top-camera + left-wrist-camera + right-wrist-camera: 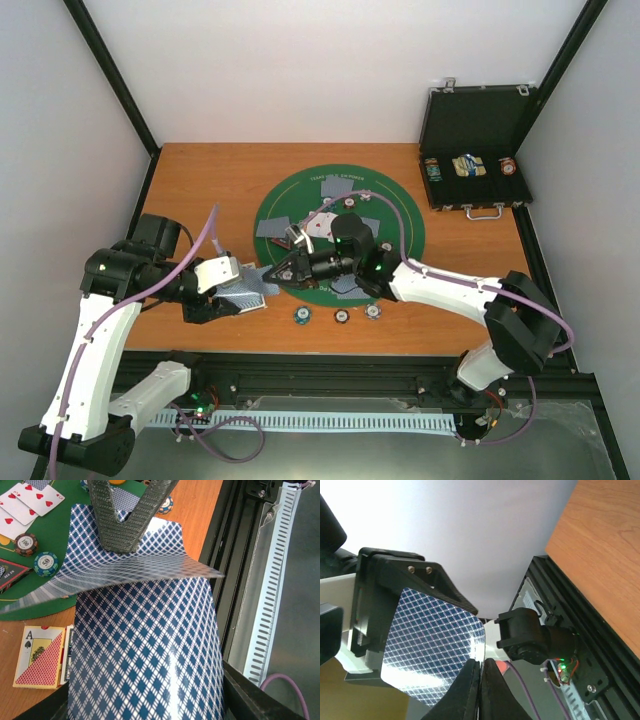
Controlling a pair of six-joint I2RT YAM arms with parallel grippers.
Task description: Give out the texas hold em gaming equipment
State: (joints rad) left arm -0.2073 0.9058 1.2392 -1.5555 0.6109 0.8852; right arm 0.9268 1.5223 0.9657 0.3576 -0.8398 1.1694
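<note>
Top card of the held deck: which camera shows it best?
Left wrist: the top card fills the frame, bowed upward and pinched between the right gripper's fingers. Right wrist shows its patterned back above those shut fingers, but not apart from the deck. Top external shows only a small sliver between the arms.

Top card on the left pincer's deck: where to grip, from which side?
Top card: its free far edge, coming from the green mat side, opposite the left pincer that holds the deck. That edge curls up clear of the deck, so a finger fits under it. The right pincer is shut on it there.
</note>
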